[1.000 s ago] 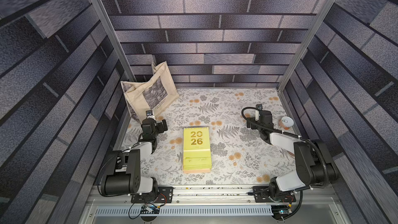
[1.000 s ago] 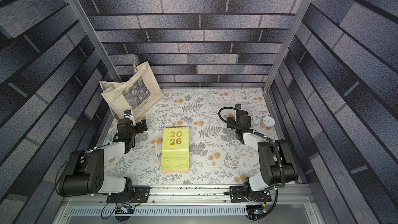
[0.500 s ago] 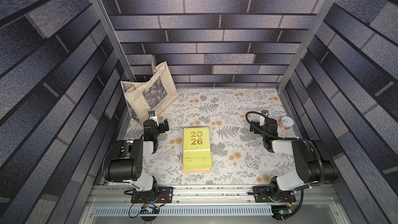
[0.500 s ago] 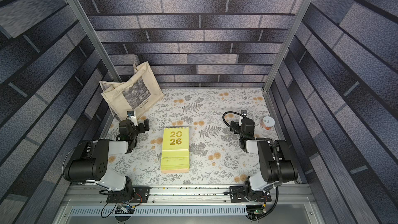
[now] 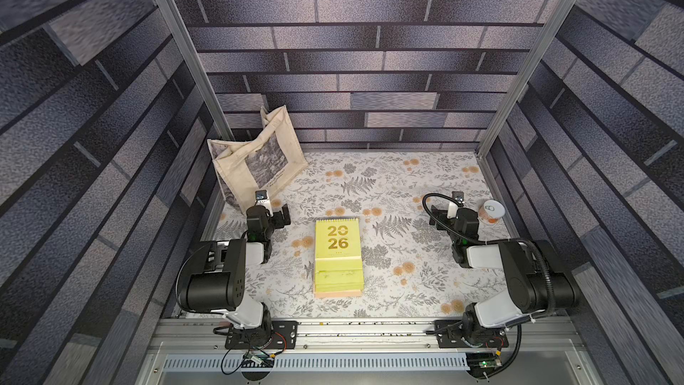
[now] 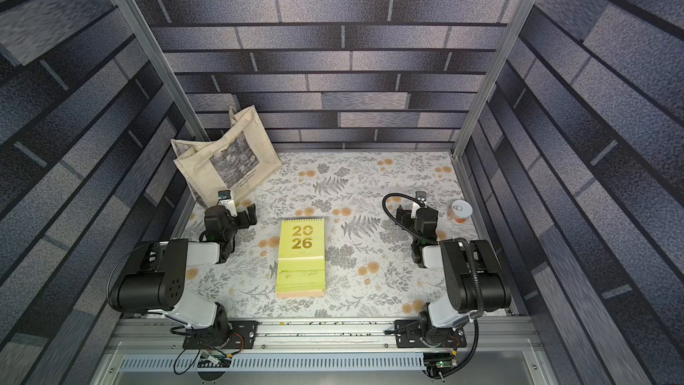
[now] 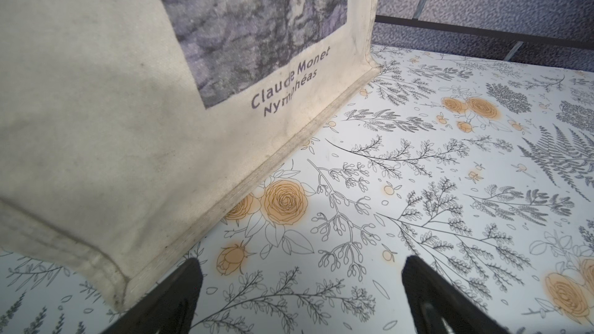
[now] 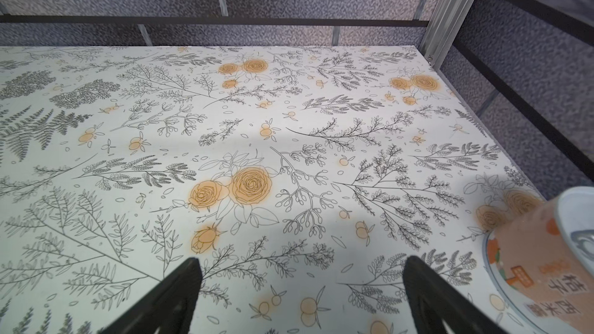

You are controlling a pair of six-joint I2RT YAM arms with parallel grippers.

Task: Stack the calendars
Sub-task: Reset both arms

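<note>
at the centre of both top views, the calendars (image 5: 338, 253) are stacked on the floral table (image 5: 407, 283), green above pink, while the left gripper (image 7: 301, 260) and right gripper (image 8: 301, 260) are shown spread wide, empty.

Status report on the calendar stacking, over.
Left gripper open, empty, by cream canvas tote bag. Right gripper open, empty, by orange-labelled can. Spiral-bound calendars in one pile, lime-green cover on top. Nothing blocking.
</note>
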